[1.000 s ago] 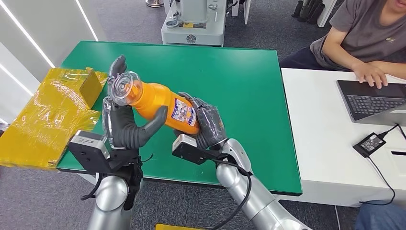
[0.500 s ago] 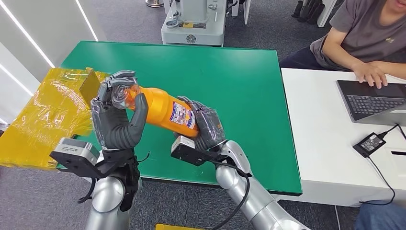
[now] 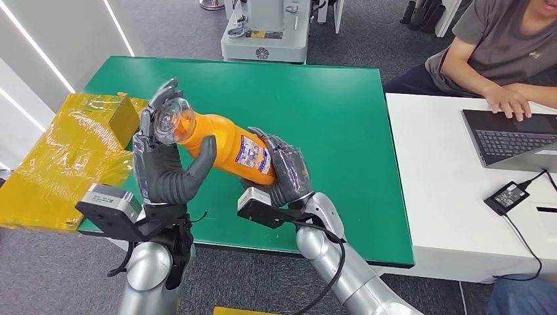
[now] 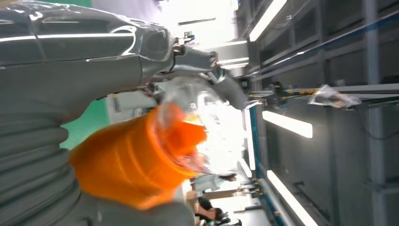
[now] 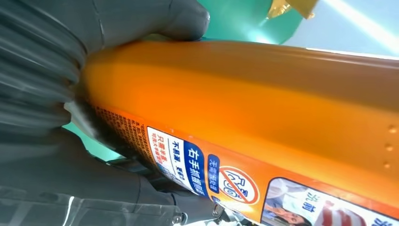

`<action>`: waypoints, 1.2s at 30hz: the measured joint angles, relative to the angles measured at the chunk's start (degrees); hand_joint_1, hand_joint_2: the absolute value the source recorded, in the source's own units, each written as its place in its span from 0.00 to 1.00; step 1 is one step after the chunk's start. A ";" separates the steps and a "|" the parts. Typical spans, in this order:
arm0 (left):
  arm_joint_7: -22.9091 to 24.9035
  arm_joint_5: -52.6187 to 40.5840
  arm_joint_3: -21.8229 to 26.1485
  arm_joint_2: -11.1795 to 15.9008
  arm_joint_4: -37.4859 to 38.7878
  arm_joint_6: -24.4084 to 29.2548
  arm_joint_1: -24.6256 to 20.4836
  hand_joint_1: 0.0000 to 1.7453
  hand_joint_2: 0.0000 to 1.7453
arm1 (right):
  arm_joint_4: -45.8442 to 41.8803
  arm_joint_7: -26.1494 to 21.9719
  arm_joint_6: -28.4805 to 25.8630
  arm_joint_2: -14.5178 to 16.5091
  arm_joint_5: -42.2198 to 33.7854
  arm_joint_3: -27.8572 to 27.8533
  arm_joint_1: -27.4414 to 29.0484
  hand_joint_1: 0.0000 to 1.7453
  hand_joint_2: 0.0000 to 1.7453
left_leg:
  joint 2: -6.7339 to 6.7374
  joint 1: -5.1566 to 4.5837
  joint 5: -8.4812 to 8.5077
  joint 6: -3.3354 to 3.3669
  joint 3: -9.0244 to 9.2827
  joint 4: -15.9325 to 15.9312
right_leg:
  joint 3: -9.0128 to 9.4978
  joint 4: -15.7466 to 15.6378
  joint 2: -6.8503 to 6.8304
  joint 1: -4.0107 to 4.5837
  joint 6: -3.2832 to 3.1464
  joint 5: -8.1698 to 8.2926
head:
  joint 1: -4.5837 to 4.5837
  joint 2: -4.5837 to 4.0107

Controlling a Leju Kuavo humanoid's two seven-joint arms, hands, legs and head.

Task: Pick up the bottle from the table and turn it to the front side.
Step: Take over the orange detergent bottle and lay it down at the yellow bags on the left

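The left hand (image 3: 172,172) has loosened since half a second ago: thumb under the orange bottle's (image 3: 226,146) neck, fingers by its clear cap (image 3: 170,119). The right hand (image 3: 286,172) still grips the labelled base. The bottle hangs tilted above the green table (image 3: 341,125), probably mid-turn.

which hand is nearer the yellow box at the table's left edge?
Left. The left hand is open around the cap end of the orange bottle, right beside the yellow box. The right hand holds the bottle's base, farther away.
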 joint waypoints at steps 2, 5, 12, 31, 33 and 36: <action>0.35 0.06 0.00 -0.01 0.03 -0.44 -0.01 0.00 1.00 | -0.11 -0.23 -0.02 0.08 -0.17 0.00 -0.20 1.00 1.00 | 0.00 0.00 0.00 0.00 0.00 0.00 | 0.00 0.00 0.00 0.00 0.00 0.00 | 0.01 0.00; 0.63 0.68 0.00 -0.01 0.06 -1.49 -0.01 0.00 1.00 | -0.13 -0.77 0.30 0.12 -0.70 0.00 -0.67 1.00 1.00 | 0.00 0.00 0.00 0.00 0.00 0.00 | 0.00 0.00 0.00 0.00 0.00 0.00 | 0.00 0.00; 1.04 1.92 0.00 -0.01 0.06 -3.60 -0.01 0.00 1.00 | 0.60 -2.41 1.11 0.55 -2.23 0.00 -1.52 1.00 1.00 | 0.00 0.00 0.00 0.00 0.00 0.00 | 0.00 0.00 0.00 0.00 0.00 0.00 | 0.01 0.00; 1.03 0.60 -0.01 0.01 -0.95 -2.19 0.07 0.00 1.00 | 3.78 -3.11 5.67 1.18 -5.32 -0.02 -2.80 1.00 1.00 | -0.01 0.00 0.00 0.00 0.00 0.00 | 0.00 0.00 -0.01 0.00 0.00 0.00 | 0.01 0.00; 1.02 0.58 -0.01 0.01 -1.07 -2.09 0.08 0.00 1.00 | 4.00 -3.11 5.86 1.20 -5.74 -0.02 -2.81 1.00 1.00 | -0.01 0.00 0.00 0.00 0.00 0.00 | 0.00 0.00 -0.01 0.00 0.00 0.00 | 0.00 0.00; 1.02 0.58 -0.03 0.01 -1.12 -2.03 0.08 0.00 1.00 | 4.48 -3.11 5.86 1.36 -6.10 -0.02 -2.97 1.00 1.00 | 0.00 0.00 0.00 0.00 0.00 0.00 | 0.00 0.00 0.00 0.00 0.00 0.00 | 0.01 0.00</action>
